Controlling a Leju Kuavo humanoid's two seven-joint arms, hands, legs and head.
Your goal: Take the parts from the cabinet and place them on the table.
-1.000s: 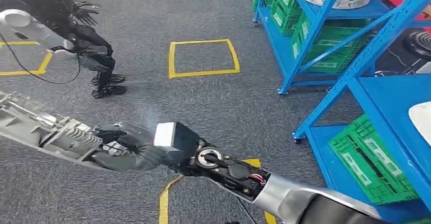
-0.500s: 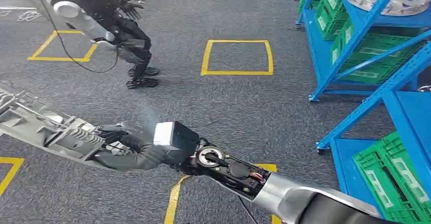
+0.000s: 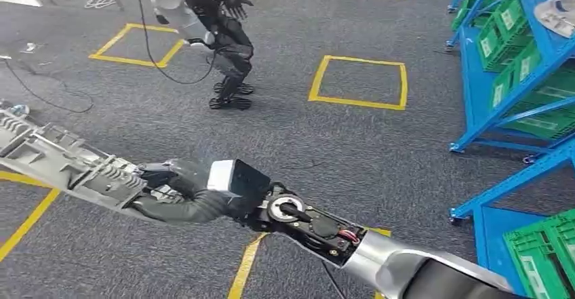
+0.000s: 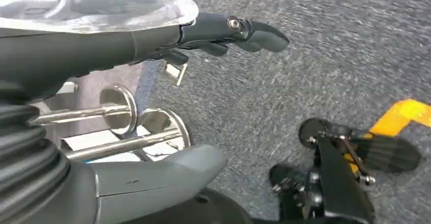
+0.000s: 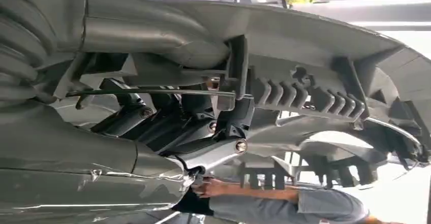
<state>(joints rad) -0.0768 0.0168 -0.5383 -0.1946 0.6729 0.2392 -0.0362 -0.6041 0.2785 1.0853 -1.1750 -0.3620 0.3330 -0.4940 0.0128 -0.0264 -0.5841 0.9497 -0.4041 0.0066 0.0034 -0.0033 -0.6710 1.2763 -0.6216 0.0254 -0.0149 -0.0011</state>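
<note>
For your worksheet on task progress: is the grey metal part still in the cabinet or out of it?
Out: the right hand grips the grey metal part over carpet, away from the blue cabinet.

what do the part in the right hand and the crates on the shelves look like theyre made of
Part: looks like cast metal, dull silver-grey, with ribs and fins; moulded plastic can't be ruled out. Right hand grips it. Crates: green plastic, going by the latticed walls. Shelves: blue-painted metal, probably.
</note>
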